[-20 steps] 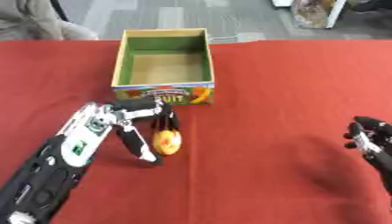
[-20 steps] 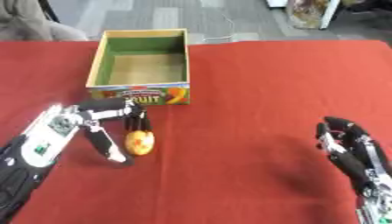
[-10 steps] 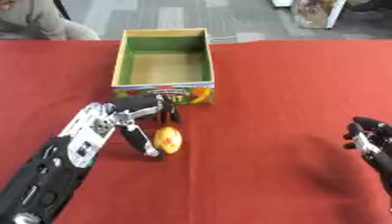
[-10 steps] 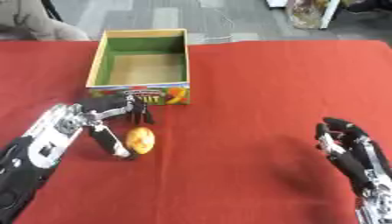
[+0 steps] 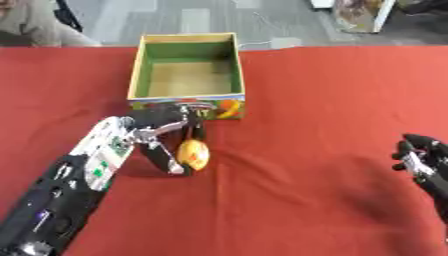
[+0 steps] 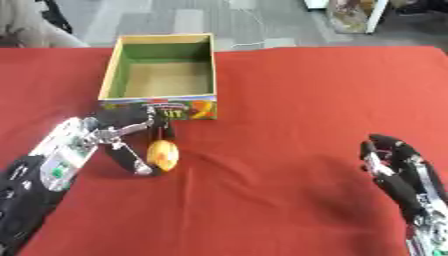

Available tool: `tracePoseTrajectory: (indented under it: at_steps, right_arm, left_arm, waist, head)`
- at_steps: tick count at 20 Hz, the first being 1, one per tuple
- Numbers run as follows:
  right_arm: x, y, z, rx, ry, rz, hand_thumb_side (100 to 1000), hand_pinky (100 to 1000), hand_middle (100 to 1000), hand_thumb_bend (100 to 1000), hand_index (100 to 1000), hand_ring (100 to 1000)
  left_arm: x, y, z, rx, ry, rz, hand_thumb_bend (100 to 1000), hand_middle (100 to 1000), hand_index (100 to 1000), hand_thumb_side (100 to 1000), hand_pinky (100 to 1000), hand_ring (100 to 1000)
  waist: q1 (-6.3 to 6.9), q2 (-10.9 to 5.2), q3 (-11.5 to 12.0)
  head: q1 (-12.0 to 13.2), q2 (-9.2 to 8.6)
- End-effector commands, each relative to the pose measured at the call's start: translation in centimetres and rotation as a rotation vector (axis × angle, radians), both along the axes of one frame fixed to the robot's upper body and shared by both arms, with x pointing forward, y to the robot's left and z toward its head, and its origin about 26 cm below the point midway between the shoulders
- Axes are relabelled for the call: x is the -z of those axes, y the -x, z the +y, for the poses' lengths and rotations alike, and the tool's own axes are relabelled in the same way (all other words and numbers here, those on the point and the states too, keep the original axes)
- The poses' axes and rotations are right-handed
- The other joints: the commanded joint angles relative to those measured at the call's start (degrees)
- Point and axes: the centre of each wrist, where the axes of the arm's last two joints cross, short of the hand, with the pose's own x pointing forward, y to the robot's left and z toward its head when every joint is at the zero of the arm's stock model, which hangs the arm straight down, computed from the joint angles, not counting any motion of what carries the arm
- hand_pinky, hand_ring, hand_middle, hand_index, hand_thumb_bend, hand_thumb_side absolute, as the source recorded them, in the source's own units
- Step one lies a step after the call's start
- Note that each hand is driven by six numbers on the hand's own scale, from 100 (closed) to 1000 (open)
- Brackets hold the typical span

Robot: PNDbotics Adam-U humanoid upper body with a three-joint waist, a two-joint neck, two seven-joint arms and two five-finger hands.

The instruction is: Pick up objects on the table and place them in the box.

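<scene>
A yellow-orange fruit [image 5: 192,155] lies on the red cloth just in front of the box. My left hand [image 5: 162,131] comes in from the lower left and is still partly open round it, dark fingers behind its far side and the thumb under its near side. The cardboard box [image 5: 136,70] stands at the back centre, open-topped with a green inside; nothing shows in it. My right hand [image 6: 395,167] hovers open at the lower right, fingers pointing left, far from the fruit.
The red cloth [image 5: 324,100] covers the whole table. A person in a light sleeve [image 5: 39,32] sits at the far left edge. Grey floor and a stand with goods [image 5: 363,12] lie beyond the table.
My left hand has edged a little toward the box and its fingers have closed in on the fruit, which has barely shifted. The right hand has stayed put.
</scene>
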Motion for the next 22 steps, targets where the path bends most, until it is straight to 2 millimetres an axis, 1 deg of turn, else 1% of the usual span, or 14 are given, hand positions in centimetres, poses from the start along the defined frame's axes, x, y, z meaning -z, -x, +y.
tracePoseTrajectory:
  at_steps: [1, 4, 6, 8, 10, 13, 15, 18, 22]
  right_arm:
    - [-0.8, -0.3, -0.3, -0.001, 0.015, -0.024, 387, 562, 610, 234, 758, 628]
    - [-0.8, -0.3, -0.3, -0.001, 0.015, -0.024, 386, 562, 610, 234, 758, 628]
    - [-0.8, -0.2, -0.3, 0.000, 0.015, -0.023, 386, 562, 610, 234, 758, 628]
    - [-0.8, -0.2, -0.3, 0.000, 0.014, -0.023, 386, 562, 610, 234, 759, 628]
    - [-0.8, -0.2, -0.3, 0.000, 0.014, -0.024, 386, 562, 610, 234, 759, 628]
    - [-0.8, -0.2, -0.3, 0.002, 0.014, -0.023, 386, 562, 610, 234, 759, 628]
    - [-0.8, -0.2, -0.4, 0.003, 0.014, -0.022, 386, 562, 610, 234, 758, 628]
    - [-0.8, -0.2, -0.4, 0.004, 0.014, -0.022, 386, 562, 610, 234, 758, 628]
    - [-0.7, -0.2, -0.5, 0.008, 0.015, -0.019, 385, 562, 609, 225, 759, 628]
  left_arm:
    - [0.0, -0.3, 0.1, 0.011, -0.061, 0.008, 589, 520, 684, 100, 463, 502]
    - [0.0, -0.3, 0.1, 0.028, -0.095, 0.035, 565, 463, 616, 100, 397, 448]
    - [0.0, -0.3, 0.1, 0.033, -0.104, 0.044, 533, 410, 552, 100, 340, 398]
    - [-0.1, -0.3, 0.2, 0.033, -0.098, 0.044, 483, 343, 484, 100, 269, 333]
    - [-0.3, -0.2, 0.2, 0.029, -0.085, 0.038, 434, 297, 439, 100, 223, 291]
    - [-0.8, -0.1, 0.2, 0.029, -0.062, 0.025, 392, 269, 411, 100, 195, 266]
    - [-1.5, 0.1, 0.1, 0.035, -0.046, 0.013, 366, 261, 404, 100, 186, 259]
    - [-3.1, 0.4, 0.0, 0.058, -0.032, -0.008, 338, 261, 406, 100, 186, 261]
    - [-5.6, 0.8, 0.2, 0.094, 0.003, -0.032, 339, 264, 410, 100, 189, 264]
  waist:
    - [-0.07, -0.68, -0.09]
    - [-0.08, -0.70, -0.04]
    - [-0.09, -0.72, 0.00]
    - [-0.12, -0.73, 0.04]
    - [-0.15, -0.73, 0.06]
    - [-0.16, -0.74, 0.11]
    - [-0.15, -0.77, 0.16]
    - [-0.11, -0.85, 0.26]
    - [-0.01, -1.02, 0.41]
  head:
    - [0.08, 0.28]
    - [0.06, 0.29]
    - [0.01, 0.29]
    - [0.01, 0.30]
    - [-0.02, 0.29]
    - [-0.11, 0.32]
    - [-0.16, 0.34]
    - [-0.29, 0.37]
    - [-0.56, 0.45]
